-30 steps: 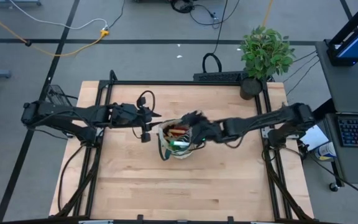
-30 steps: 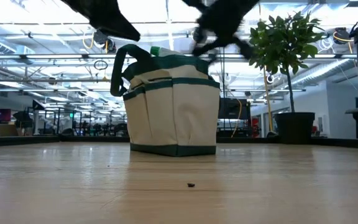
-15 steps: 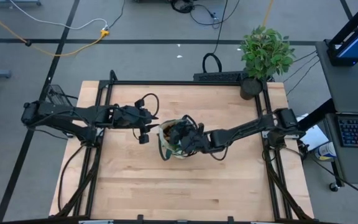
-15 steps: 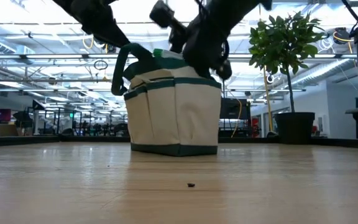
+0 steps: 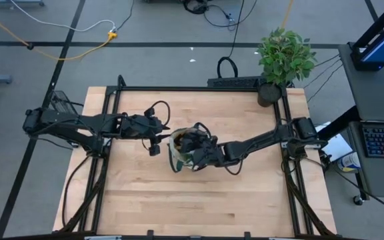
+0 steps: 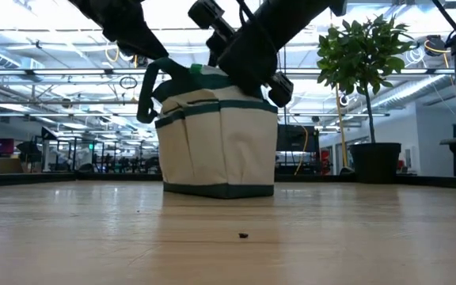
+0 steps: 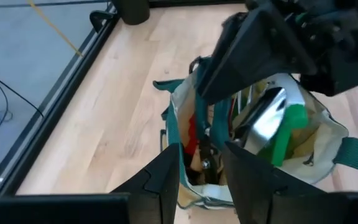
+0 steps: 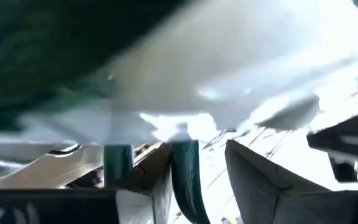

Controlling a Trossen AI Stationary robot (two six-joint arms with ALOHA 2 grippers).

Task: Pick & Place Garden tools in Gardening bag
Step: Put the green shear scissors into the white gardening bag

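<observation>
The left arm reaches in from the tabletop's [image 5: 145, 200] left edge, and its left gripper [image 5: 160, 133] sits at the left rim of the bag [image 6: 216, 146]. In the left wrist view its fingers [image 7: 166, 177] stand a little apart with the bag's green-trimmed edge between them; whether they pinch that edge cannot be told.

The bag stands upright near the middle of the tabletop, one dark loop handle [image 6: 147, 91] raised on its left side in the low view. Inside, the left wrist view shows a shiny metal blade [image 7: 263, 118], a green item [image 7: 288, 127] beside it and a red item [image 7: 194, 137] toward the gripper.

The right arm stretches in from the right edge, and its right gripper [image 5: 193, 148] is down over the bag's open mouth. Its own view is filled with blurred fabric, and its fingers are partly spread.

A potted plant [image 5: 284, 59] stands at the far right corner.
</observation>
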